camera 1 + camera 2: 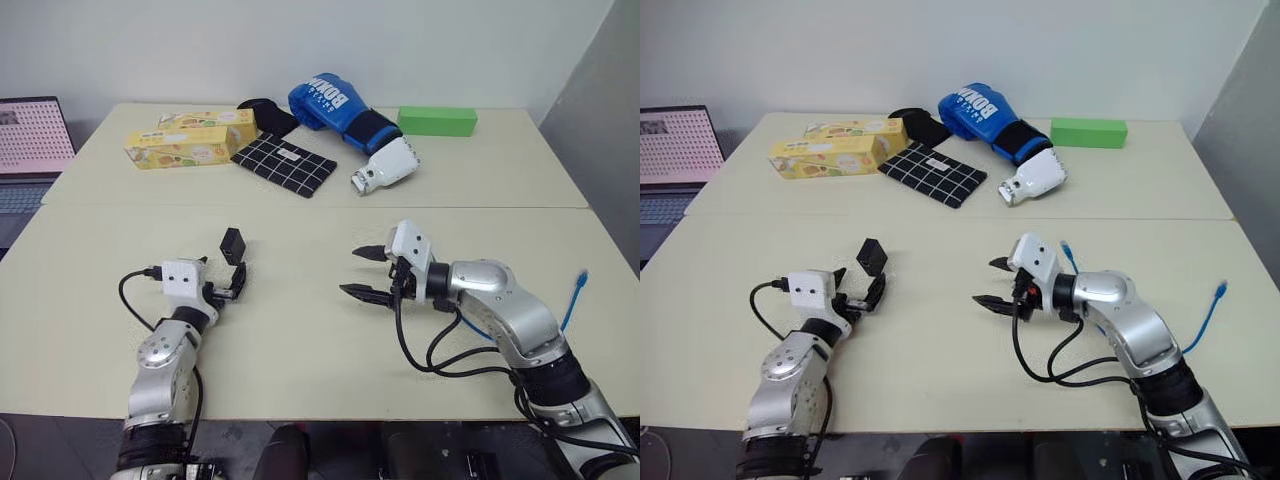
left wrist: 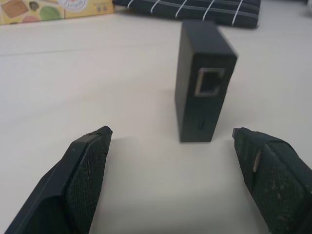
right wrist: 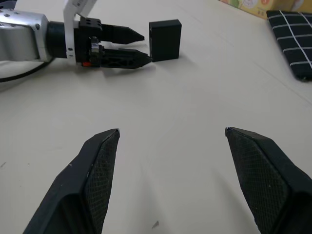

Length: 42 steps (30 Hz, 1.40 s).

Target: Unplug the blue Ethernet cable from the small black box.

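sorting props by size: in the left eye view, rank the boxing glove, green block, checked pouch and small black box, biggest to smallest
1. boxing glove
2. checked pouch, close to the glove
3. green block
4. small black box, smallest although nearest the camera

Cream bench [image 1: 300, 350], seam across the middle. Near side: black box [image 1: 233, 244] standing on edge, port side bare; blue cable [image 1: 1212, 312] trailing at the right edge. Far side: two yellow cartons [image 1: 190, 140], checked pouch [image 1: 285, 163], blue boxing glove [image 1: 335, 107], green block [image 1: 437, 121], white device [image 1: 387, 166].
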Each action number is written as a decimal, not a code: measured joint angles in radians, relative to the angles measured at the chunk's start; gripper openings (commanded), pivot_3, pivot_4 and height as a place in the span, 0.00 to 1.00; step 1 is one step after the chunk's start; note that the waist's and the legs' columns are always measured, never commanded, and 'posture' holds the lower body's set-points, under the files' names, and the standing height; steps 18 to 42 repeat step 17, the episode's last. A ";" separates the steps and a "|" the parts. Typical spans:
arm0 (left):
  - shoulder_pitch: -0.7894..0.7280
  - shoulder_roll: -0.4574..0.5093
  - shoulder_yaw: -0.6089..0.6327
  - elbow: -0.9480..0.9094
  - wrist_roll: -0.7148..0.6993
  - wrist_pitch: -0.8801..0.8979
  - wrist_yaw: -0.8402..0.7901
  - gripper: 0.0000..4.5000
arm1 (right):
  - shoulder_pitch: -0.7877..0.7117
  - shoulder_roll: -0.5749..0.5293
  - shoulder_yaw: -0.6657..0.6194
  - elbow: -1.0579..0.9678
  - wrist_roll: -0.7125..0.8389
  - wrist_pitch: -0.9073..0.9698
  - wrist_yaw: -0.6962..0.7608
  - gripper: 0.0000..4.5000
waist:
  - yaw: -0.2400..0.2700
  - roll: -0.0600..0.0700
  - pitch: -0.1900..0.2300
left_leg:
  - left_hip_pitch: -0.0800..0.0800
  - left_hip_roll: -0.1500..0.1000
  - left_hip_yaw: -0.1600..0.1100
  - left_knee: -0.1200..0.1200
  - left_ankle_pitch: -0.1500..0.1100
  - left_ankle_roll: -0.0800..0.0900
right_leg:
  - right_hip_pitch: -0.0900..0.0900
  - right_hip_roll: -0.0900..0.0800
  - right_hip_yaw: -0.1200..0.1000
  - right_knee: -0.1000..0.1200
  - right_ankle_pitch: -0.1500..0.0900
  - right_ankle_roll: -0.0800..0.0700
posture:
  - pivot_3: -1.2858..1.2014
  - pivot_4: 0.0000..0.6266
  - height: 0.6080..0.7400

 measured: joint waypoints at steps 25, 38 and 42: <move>0.100 0.383 0.174 -0.283 -0.265 0.357 -0.335 0.94 | 0.084 -0.332 -0.303 0.044 0.132 0.127 0.101 0.82 | 0.001 0.000 0.000 | 0.001 0.000 0.003 -0.001 0.000 0.000 | 0.000 0.001 0.001 -0.001 0.000 0.000 | 0.52 0.24 1.00; 0.100 0.383 0.174 -0.283 -0.265 0.357 -0.335 0.94 | 0.084 -0.332 -0.303 0.044 0.132 0.127 0.101 0.82 | 0.001 0.000 0.000 | 0.001 0.000 0.003 -0.001 0.000 0.000 | 0.000 0.001 0.001 -0.001 0.000 0.000 | 0.52 0.24 1.00; 0.100 0.383 0.174 -0.283 -0.265 0.357 -0.335 0.94 | 0.084 -0.332 -0.303 0.044 0.132 0.127 0.101 0.82 | 0.001 0.000 0.000 | 0.001 0.000 0.003 -0.001 0.000 0.000 | 0.000 0.001 0.001 -0.001 0.000 0.000 | 0.52 0.24 1.00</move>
